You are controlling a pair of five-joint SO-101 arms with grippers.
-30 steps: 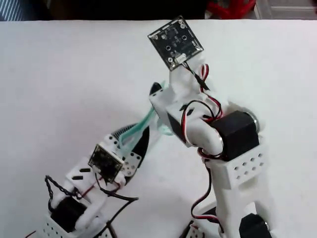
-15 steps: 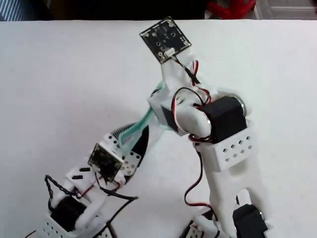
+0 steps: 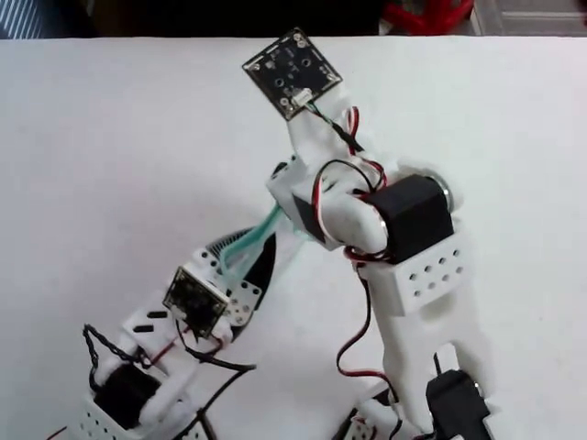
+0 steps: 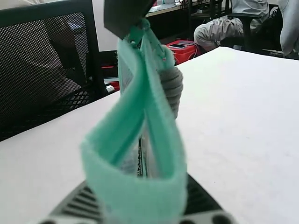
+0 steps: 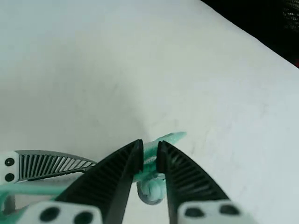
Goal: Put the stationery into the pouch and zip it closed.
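A mint-green pouch (image 3: pixel 258 236) hangs stretched between my two arms over the white table. My left gripper (image 3: pixel 245 259) is shut on the pouch's near end (image 4: pixel 140 144), whose green zipper edges loop up between its ribbed grey fingers (image 4: pixel 77 207). At the far end my right gripper (image 5: pixel 148 151) is shut on the green zipper tab (image 5: pixel 171 137); it also appears as a dark block (image 4: pixel 127 16) above the pouch. A small grey rounded piece (image 5: pixel 150 190) hangs by that end of the pouch. The pouch's contents are hidden.
Bare white tabletop (image 3: pixel 110 137) lies on all sides of the arms. The right arm's body (image 3: pixel 413 247) and red-black cables (image 3: pixel 353 353) overhang the table's middle. A black mesh chair (image 4: pixel 44 74) stands beyond the table's far edge.
My right arm's wrist has swung left and slightly away, taking the zipper end with it. My left arm and its hold on the pouch have not moved.
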